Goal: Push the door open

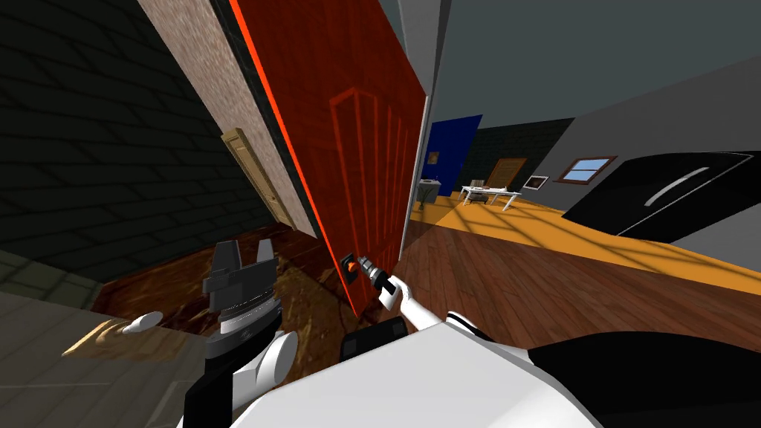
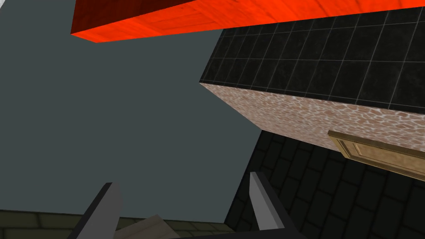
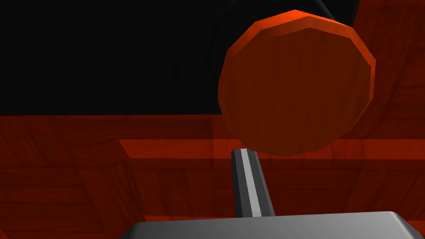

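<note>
**Operator:** Where is the door?

**Manual:** It is ahead of you, ajar. Its knob lies at 9 o'clock, just beside the closed, empty jaws of the right gripper.

**Operator:** How to push?

**Manual:** Press steadily beside the knob and keep your tips square. The left gripper stands farther toward 9 o'clock, spread and empty.

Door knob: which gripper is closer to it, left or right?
Right. The right gripper, fingers shut, is right at the knob on the red door. The left gripper, open, is off to the robot's left, apart from the door.
</note>
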Motion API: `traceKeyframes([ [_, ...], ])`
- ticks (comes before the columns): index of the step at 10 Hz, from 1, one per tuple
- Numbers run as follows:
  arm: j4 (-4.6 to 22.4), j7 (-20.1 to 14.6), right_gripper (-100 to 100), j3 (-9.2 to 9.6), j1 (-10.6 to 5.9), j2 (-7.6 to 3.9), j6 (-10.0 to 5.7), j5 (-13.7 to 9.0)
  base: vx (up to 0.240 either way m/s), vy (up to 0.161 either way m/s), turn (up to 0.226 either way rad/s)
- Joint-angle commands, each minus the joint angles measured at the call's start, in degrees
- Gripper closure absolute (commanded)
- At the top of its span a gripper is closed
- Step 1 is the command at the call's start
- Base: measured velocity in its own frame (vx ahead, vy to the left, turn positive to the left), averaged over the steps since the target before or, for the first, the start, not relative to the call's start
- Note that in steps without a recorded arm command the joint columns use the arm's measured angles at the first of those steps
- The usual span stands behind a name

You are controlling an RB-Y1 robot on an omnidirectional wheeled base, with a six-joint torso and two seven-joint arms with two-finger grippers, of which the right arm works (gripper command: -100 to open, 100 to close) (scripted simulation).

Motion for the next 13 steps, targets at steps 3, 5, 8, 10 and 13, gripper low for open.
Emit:
traceKeyframes([
  [3,-1.0,-0.6,-100,0.84,0.43,-0.27,0.21,-0.2,-0.162,-0.091,-0.003],
  [5,-1.7,-1.0,-100,1.40,0.72,-0.17,0.35,-0.3,-0.220,-0.096,-0.026],
  [8,-2.7,-1.7,-100,2.22,1.15,0.42,0.56,-0.5,-0.206,-0.066,-0.027],
  [10,-2.1,-1.3,-100,1.77,0.99,0.09,0.30,-0.4,-0.012,0.017,0.019],
  [13,-1.7,-1.0,-100,1.34,0.79,0.03,0.05,-0.4,0.157,0.120,0.018],
])
